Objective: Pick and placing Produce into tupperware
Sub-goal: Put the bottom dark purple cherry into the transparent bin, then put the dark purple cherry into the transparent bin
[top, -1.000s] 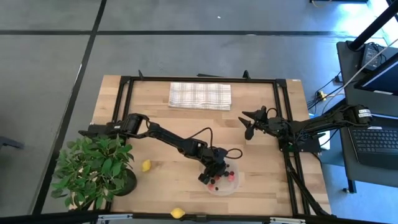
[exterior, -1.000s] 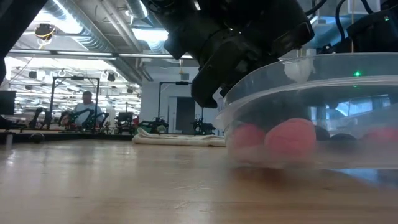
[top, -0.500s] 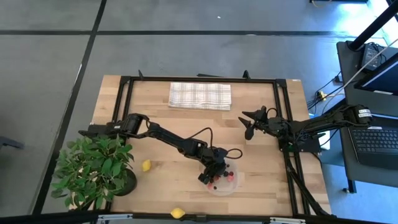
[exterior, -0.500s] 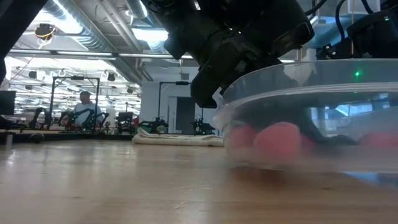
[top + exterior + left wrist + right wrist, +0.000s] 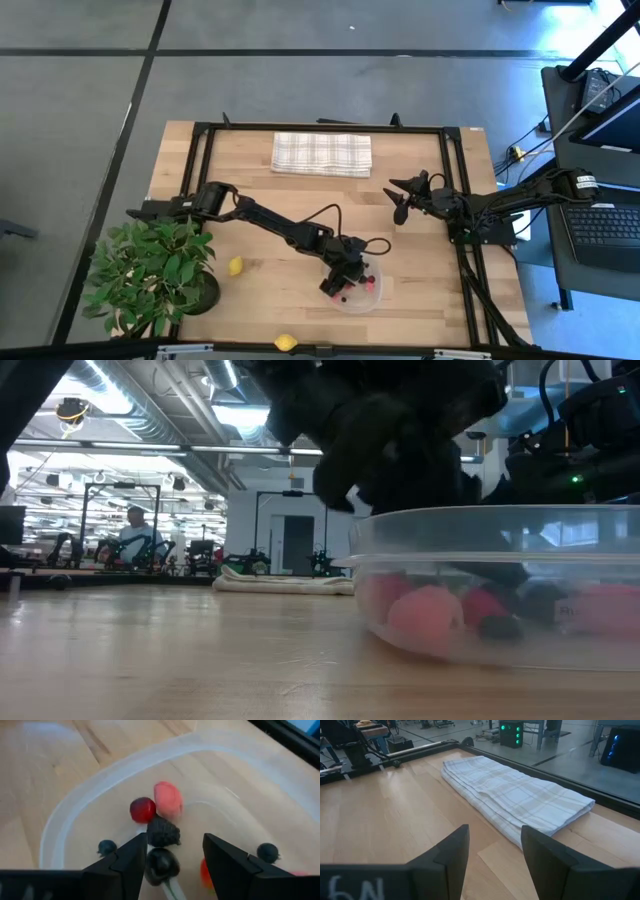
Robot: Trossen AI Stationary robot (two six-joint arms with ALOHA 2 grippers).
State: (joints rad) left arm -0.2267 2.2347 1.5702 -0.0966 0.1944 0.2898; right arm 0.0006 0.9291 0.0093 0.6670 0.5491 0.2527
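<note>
tupperware [image 5: 358, 290], clear rounded plastic with a whitish rim, sits on the wooden worktop [image 5: 270, 200] holding glossy red and bumpy dark berries [image 5: 152, 820]; left gripper [image 5: 172, 857] (fingers apart) hovers directly over it.

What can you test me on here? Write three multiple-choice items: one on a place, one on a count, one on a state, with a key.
1. Where is the left gripper?
A. Over the clear container
B. Over the checked cloth
C. Beside the potted plant

2. How many lemons lie outside the container?
A. None
B. Two
C. Four

3. How do the right gripper's jaws stand?
A. Shut on a berry
B. Open, holding nothing
C. Shut on the cloth

Key: 1 A, the left wrist view looks down onto berries inside it. 2 B, one lemon by the plant, another lemon at the near edge. 3 B, its jaws spread apart, nothing between.
</note>
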